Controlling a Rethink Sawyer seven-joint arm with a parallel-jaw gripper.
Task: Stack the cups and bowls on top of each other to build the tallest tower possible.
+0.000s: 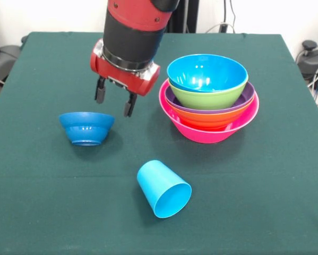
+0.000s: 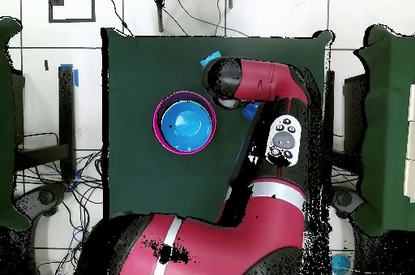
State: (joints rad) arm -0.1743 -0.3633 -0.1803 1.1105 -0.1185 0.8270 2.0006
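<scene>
The tower stands right of centre in the front view: a pink bowl (image 1: pixel 201 133) as base, then orange (image 1: pixel 209 118), purple (image 1: pixel 248 95) and lime green (image 1: pixel 209 98) bowls, with a sky blue bowl (image 1: pixel 206 73) on top. It also shows in the overhead view (image 2: pixel 185 126). A small dark blue bowl (image 1: pixel 87 128) stands alone at the left. A sky blue cup (image 1: pixel 164 189) lies on its side near the front, mouth towards the camera. My gripper (image 1: pixel 114 104) is open and empty, hanging just above and right of the dark blue bowl. The yellow-green cup and the small orange bowl are out of view.
The dark green table cloth (image 1: pixel 265 202) covers the table. In the overhead view my arm (image 2: pixel 259 81) hides most of the dark blue bowl (image 2: pixel 251 110), and the cup (image 2: pixel 212 58) peeks out at the arm's far side. Cables and equipment lie beyond the table's edges.
</scene>
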